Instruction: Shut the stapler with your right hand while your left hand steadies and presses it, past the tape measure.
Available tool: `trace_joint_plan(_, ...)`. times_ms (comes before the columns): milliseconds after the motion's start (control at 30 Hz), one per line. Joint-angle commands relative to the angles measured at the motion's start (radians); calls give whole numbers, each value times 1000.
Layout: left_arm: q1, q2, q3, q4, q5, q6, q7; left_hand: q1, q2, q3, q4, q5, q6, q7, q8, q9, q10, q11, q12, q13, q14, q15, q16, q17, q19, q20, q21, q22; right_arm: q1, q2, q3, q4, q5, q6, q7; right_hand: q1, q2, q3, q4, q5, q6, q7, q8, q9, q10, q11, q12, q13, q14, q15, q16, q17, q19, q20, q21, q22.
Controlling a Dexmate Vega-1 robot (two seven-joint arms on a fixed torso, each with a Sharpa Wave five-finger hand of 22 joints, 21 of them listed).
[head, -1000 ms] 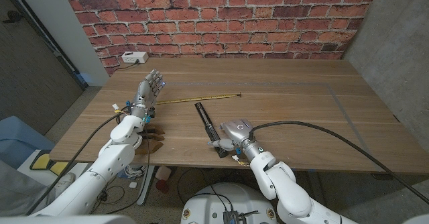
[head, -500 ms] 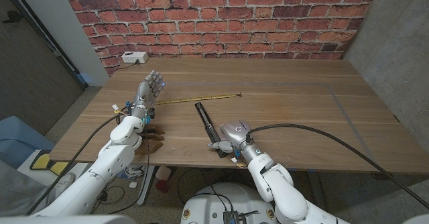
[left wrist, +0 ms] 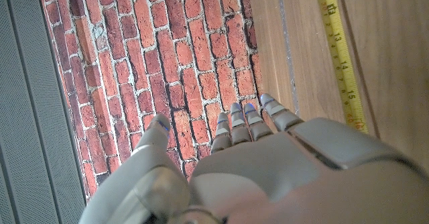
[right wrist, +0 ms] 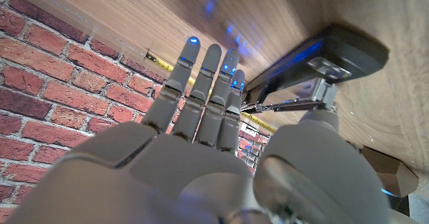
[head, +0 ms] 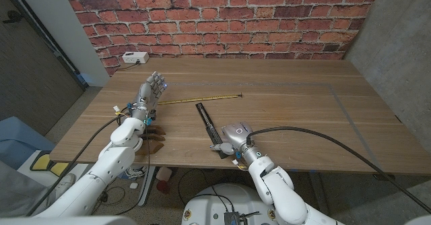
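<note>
Stapler (head: pixel 209 125) lies open on the desk (head: pixel 289 110), near its front edge, your right hand (head: pixel 231 136) beside it, fingers straight, holding nothing. Your left hand (head: pixel 149 90) stands open by the tape (head: pixel 202 98).

Black stapler (head: pixel 208 125), yellow tape measure (head: pixel 201 99), grey robot hand (head: pixel 231 135), red brick wall (head: pixel 222 19), brown wooden table (head: pixel 289 104)
</note>
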Motion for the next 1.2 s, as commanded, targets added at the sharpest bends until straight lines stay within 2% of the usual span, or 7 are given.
trace_joint_plan(33,22,0,-4,-18,1,-13,8,-3,-1,-2,-6,4,4,-3,4,3,8,-5,8,2,8,-6,4,0,10,-2,6,0,-2,15,-9,14,-34,-6,35,26,-3,5,-16,4,-12,-2,-3,10,-15,-6,8,10,-11,-107,-5,7,-12,1,8,3)
trace_joint_plan(433,50,7,-15,-52,6,-20,27,-1,-2,-1,-11,5,6,-10,4,3,11,-7,8,2,9,-10,3,0,14,-3,6,0,4,6,-2,23,-6,24,29,81,44,43,-35,0,-25,-1,-8,28,-26,-10,26,25,-26,-111,-12,23,-23,1,11,1)
trace_joint_plan(533,53,8,-20,-56,4,-21,30,-1,-2,0,-11,5,5,-11,4,3,12,-10,9,2,9,-11,3,0,12,-4,6,0,4,3,-3,25,1,28,22,100,51,54,-44,-3,-67,9,-24,35,-25,-8,34,30,-18,-112,-15,25,-22,0,15,-2)
trace_joint_plan(700,52,8,-23,-54,2,-22,28,1,-1,1,-13,5,5,-12,3,3,11,-6,8,2,11,-11,3,-1,8,-4,4,0,7,7,-7,36,10,30,19,186,84,102,-76,11,-78,5,-27,47,-15,-17,46,30,-15,-120,-21,32,-24,-4,22,-6)
trace_joint_plan(867,42,4,-20,-38,0,-23,20,2,0,2,-14,5,5,-10,3,3,12,-5,8,2,11,-12,3,-1,4,-5,2,0,8,15,-11,52,26,27,-2,216,82,127,-71,29,-49,-5,-14,65,68,-39,78,6,45,-137,-40,7,-12,-28,38,-14)
trace_joint_plan(1067,28,-5,-16,-17,-2,-25,11,3,2,3,-15,5,6,-6,3,3,13,-2,9,2,12,-11,3,-1,2,-4,2,0,17,21,-14,65,47,21,-2,231,82,137,-73,33,-45,-3,-13,71,98,-45,87,-6,55,-142,-52,-3,-14,-31,41,-18)
trace_joint_plan(1200,18,-7,-13,-7,-2,-23,7,2,3,4,-15,5,6,-4,3,3,12,-1,8,2,13,-10,3,-1,2,-4,2,0,24,29,-19,75,50,9,1,272,90,160,-83,42,-54,-1,-18,76,104,-51,86,-19,73,-145,-63,-13,-11,-37,47,-22)
